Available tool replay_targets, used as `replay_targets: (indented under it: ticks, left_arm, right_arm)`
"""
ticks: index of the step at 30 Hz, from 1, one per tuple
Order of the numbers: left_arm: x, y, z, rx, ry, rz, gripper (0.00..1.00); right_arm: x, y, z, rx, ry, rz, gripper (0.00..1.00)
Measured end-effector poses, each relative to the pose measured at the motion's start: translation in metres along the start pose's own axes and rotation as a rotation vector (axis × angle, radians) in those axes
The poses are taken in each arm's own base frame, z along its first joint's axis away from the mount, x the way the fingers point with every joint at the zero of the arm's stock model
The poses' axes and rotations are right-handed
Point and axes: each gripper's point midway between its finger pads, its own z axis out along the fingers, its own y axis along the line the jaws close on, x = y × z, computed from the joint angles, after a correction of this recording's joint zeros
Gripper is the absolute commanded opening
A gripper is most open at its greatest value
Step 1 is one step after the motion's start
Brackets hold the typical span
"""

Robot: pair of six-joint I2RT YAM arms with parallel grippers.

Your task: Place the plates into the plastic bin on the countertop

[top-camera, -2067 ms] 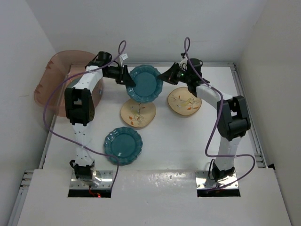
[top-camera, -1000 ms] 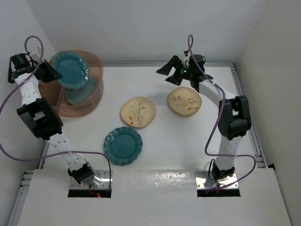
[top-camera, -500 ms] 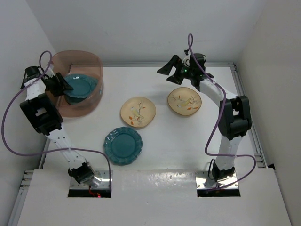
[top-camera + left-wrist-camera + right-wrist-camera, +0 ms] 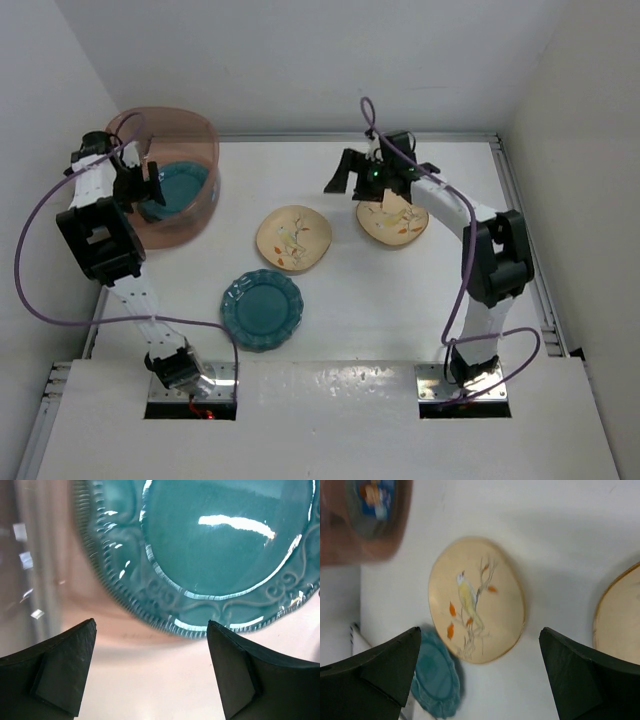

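**Teal plate in bin, three on counter**

Near: a teal plate (image 4: pixel 262 308) sat on the countertop (image 4: pixel 400 320). Mid: cream bird plate (image 4: pixel 294 238), with a second cream plate (image 4: pixel 395 222) to its right. The right gripper (image 4: pixel 480 630) hovered there, spread wide and empty. Far left: another teal plate (image 4: pixel 225 540) lay in the plastic bin (image 4: pixel 190 135), with the left gripper (image 4: pixel 151 627) spread and clear of it. Drop-off step looked done. The next move calls for lifting the left arm out and pinching a cream plate's rim.

Teal plate (image 4: pixel 215 540), pink bin (image 4: pixel 182 230), cream plate (image 4: pixel 476 600) w/ bird.
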Motion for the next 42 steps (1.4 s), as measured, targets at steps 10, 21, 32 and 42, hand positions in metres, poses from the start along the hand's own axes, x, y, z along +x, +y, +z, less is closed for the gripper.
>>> replay_targets:
  ticks: [10,21,32,42]
  left_arm:
    - [0.013,-0.016,-0.136,-0.05,-0.224,0.043,0.91]
    - [0.078,-0.041,-0.232,-0.113,-0.377,0.116,0.91]
    - [0.088,-0.063,-0.236,-0.02,-0.374,0.161,0.94]
    - [0.065,-0.173,-0.2,0.402,-0.291,0.419,1.0]
  right_arm:
    - [0.22,0.054,0.01,-0.177,0.508,-0.151,0.61]
    - [0.298,0.049,0.01,-0.23,0.504,-0.021,0.55]
    - [0.305,0.061,0.039,-0.332,0.452,0.105,0.0]
    - [0.201,0.08,0.004,-0.34,0.337,0.053,0.0]
